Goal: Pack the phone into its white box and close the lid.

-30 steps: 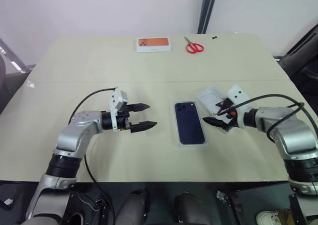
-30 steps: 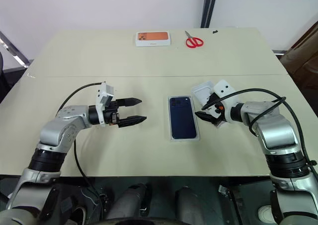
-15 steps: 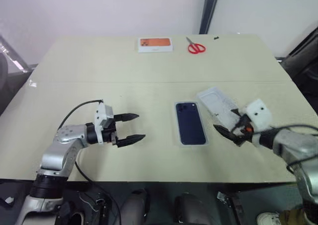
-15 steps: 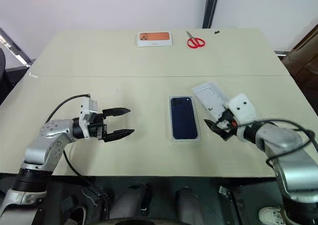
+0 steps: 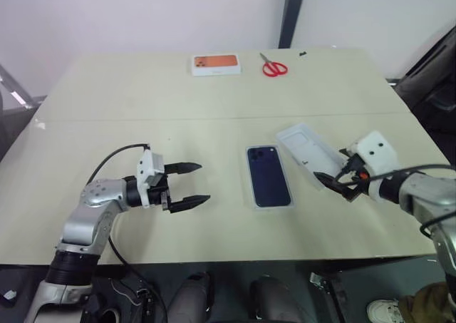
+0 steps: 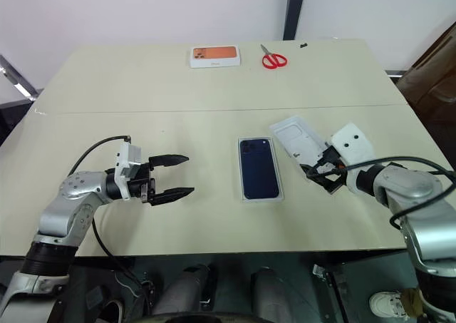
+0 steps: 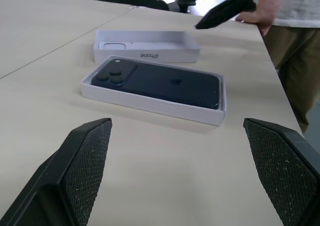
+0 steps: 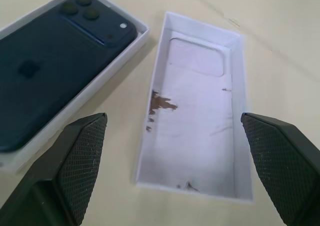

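Between the two arms, near the middle of the table, the phone already lies face down inside the white box, its long axis running away from the robot and its camera cluster at the far end. Just beside the box, toward the robot's right, the lid rests open side up, touching or nearly touching the box's far right corner and skewed so its long axis runs from there toward the right arm. The right gripper hovers at the lid's near end with its fingers spread wide and nothing between them, pointing forward and toward the left along the lid. The left gripper is likewise spread and empty, pointing level toward the box from well apart on the robot's left. Judging from this layout, packing looks done and closing remains; the right arm is plainly the nearer one to the lid. The lid would need flipping over and turning until its long axis matches the box's before lowering.
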